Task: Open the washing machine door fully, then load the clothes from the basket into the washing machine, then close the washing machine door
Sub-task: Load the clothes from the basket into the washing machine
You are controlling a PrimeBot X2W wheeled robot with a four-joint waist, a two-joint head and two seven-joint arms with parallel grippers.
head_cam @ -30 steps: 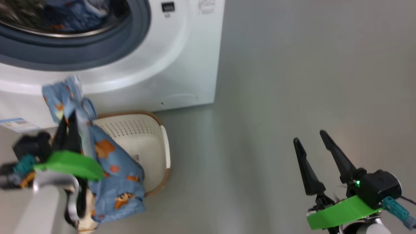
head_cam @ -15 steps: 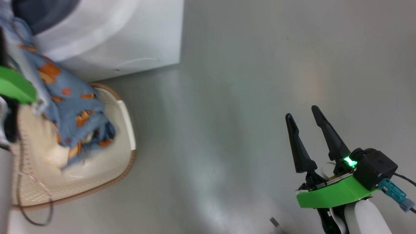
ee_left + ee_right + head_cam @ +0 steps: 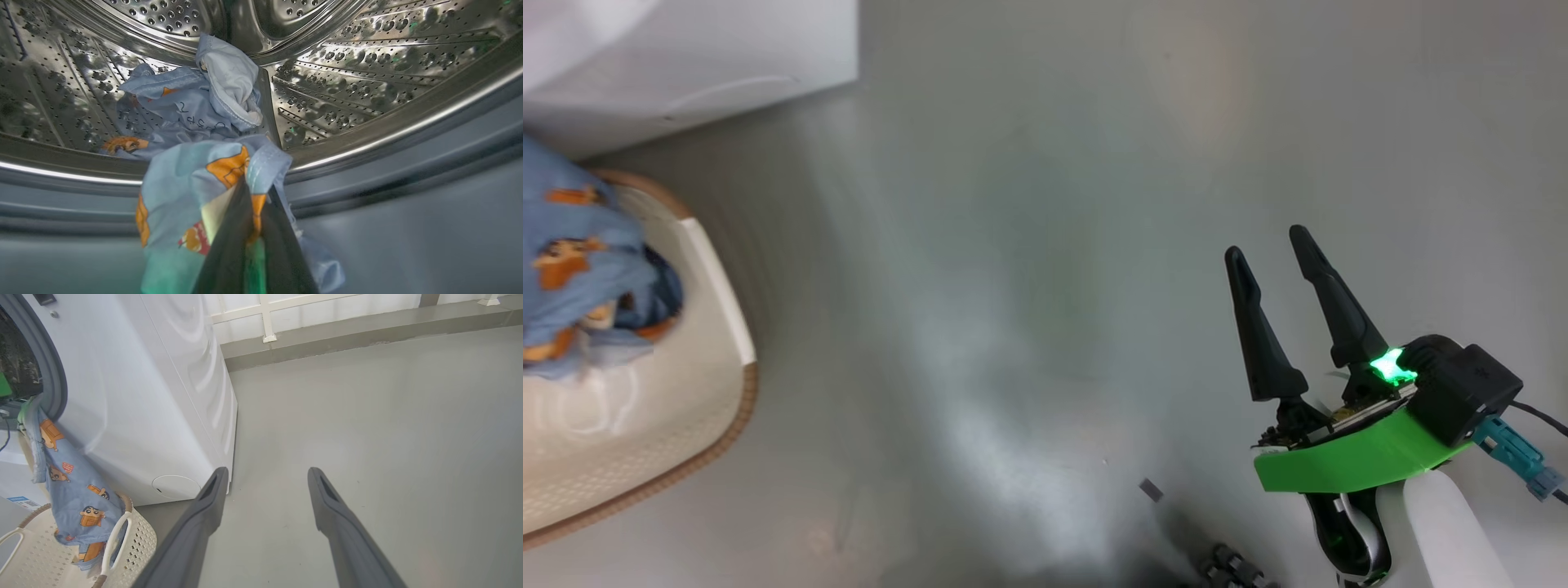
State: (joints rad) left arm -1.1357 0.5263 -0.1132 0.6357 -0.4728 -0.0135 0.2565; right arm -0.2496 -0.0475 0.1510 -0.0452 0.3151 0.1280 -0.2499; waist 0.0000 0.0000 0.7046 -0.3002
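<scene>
My left gripper (image 3: 257,196) is shut on the clothes (image 3: 184,196), light blue fabric with orange bears, held at the mouth of the washing machine (image 3: 388,163). More of the clothes (image 3: 192,102) lie in the steel drum. In the right wrist view the held clothes (image 3: 69,477) trail from the opening down into the cream basket (image 3: 135,547). The head view has the basket (image 3: 711,327) and clothes (image 3: 580,269) at the left edge. My right gripper (image 3: 1264,243) hangs open over bare floor, its fingers (image 3: 204,514) wide apart. The washing machine door is out of view.
The white washing machine (image 3: 155,396) stands on a grey floor (image 3: 1013,245), with its round filter cap (image 3: 175,486) low on the front. A wall with a white rail (image 3: 265,318) runs behind. Small dark bits (image 3: 1152,488) lie near my base.
The head camera has swung right, so the machine and basket have slid to that view's left edge and my left gripper has passed out of it. The right gripper stays open.
</scene>
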